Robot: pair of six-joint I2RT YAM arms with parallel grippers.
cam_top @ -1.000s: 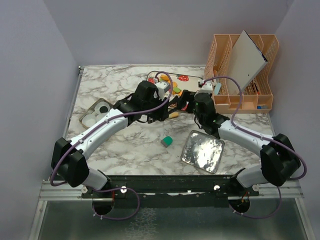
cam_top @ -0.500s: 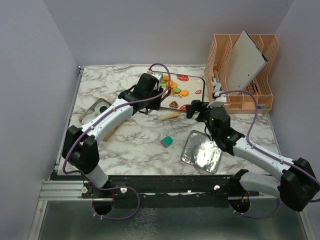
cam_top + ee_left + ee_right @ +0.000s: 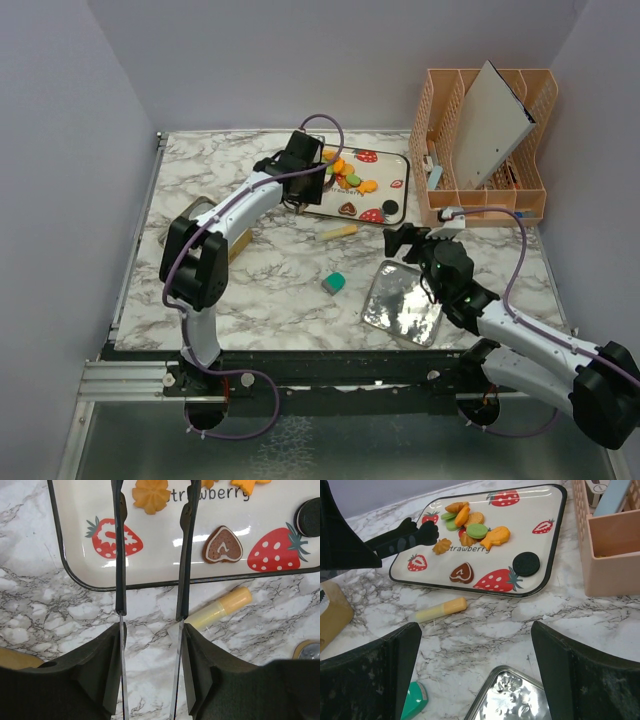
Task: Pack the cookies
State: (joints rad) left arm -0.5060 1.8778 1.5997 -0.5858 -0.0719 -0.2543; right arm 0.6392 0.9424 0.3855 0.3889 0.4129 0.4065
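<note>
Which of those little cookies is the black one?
The round black cookie, alone at the near-right corner of the tray; the rest are orange, green or brown.

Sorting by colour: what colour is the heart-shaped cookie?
Heart-shaped cookie: brown with white icing, best in left wrist view.

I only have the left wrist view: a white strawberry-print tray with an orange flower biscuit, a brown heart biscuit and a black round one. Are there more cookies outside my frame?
Observer: Yes. A heap of orange and green biscuits sits on the same white strawberry-print tray, beyond the flower one.
Operator: Anything to pack them into?
Observer: A shiny square metal tin lies on the marble table, nearer the arm bases than the tray.
Operator: And the right arm?
Observer: The right gripper hovers open and empty between tin and tray.
</note>
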